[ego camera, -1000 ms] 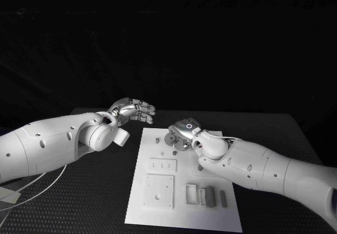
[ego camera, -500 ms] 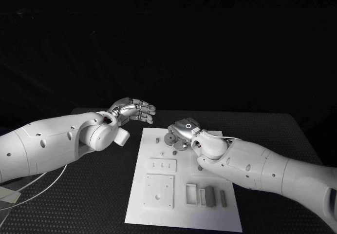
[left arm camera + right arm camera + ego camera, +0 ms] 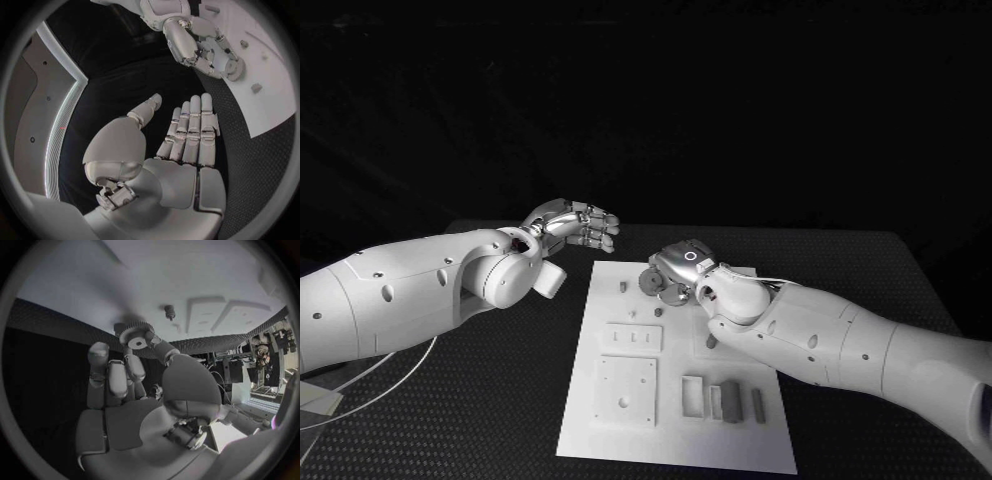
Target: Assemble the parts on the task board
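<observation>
Right silver hand (image 3: 678, 272) over the far end of the flat white task board (image 3: 733, 440), pinching a small grey toothed gear (image 3: 136, 336) between thumb and fingers, gear held just above the board's surface. Small dark peg (image 3: 169, 312) standing on the board near the gear. Left silver hand (image 3: 574, 226) apart from the board's far left corner, above the black textured desk (image 3: 862, 262), holding nothing, fingers straight and side by side, thumb spread away. Grey rectangular blocks (image 3: 733, 402) lying side by side at the board's near end, beside a white square plate (image 3: 626, 392).
</observation>
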Action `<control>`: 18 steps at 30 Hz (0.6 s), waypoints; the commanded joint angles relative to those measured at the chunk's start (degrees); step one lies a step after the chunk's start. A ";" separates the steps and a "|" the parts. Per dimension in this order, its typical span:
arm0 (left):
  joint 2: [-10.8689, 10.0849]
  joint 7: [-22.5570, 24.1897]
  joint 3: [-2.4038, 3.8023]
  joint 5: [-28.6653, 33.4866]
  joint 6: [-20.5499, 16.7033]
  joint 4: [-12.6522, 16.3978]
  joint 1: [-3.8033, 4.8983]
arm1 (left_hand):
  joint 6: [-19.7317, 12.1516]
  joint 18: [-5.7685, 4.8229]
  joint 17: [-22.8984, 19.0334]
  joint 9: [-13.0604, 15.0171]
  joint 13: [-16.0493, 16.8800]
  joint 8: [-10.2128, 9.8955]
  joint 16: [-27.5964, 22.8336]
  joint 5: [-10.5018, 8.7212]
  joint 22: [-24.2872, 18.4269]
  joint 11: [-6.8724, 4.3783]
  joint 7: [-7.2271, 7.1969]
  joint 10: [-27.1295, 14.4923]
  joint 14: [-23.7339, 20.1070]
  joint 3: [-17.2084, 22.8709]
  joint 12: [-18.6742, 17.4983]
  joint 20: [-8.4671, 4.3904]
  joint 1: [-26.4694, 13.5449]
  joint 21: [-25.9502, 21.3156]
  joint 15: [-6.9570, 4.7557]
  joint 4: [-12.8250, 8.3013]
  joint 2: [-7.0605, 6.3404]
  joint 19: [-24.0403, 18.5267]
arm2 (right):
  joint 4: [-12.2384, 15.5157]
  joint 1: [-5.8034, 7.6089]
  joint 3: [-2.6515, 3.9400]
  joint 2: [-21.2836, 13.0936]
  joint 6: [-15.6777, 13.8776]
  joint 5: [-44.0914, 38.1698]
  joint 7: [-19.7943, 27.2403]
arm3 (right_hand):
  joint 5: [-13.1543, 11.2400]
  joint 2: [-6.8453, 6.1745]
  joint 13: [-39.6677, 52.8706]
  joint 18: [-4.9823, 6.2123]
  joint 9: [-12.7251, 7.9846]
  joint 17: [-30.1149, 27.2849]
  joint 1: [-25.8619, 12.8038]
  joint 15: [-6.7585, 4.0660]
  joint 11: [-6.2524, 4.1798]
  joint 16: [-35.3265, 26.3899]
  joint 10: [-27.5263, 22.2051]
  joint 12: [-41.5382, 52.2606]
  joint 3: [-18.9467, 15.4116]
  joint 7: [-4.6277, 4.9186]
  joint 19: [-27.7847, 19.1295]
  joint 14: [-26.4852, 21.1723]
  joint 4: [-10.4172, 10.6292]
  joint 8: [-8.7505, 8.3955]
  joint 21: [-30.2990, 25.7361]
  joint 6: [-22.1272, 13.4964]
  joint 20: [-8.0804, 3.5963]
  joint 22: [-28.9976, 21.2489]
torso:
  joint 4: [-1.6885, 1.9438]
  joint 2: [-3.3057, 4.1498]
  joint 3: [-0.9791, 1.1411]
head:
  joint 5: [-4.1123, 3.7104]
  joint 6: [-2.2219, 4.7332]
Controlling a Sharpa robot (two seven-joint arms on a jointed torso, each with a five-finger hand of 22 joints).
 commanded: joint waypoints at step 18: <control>0.10 0.53 0.04 -0.13 0.85 0.05 0.07 | 0.10 0.92 0.16 -0.08 0.07 -0.23 -0.46 -0.37 0.09 0.14 1.35 0.20 0.50 -0.05 -0.41 -0.20 -0.14 -0.29 0.01 -0.03 -0.19 0.06 | 1.13 -0.49 -0.19 -0.58 1.71 0.42 -0.76 | 0.31 0.39 -0.10 3.96 0.11 -0.13 0.50 -0.32 0.00 0.25 -0.03 0.05 0.03 1.13 0.14 0.10 -0.03 0.16 0.07 1.50 -0.29 0.92 | -0.03 0.02 0.03 | -0.18 -0.08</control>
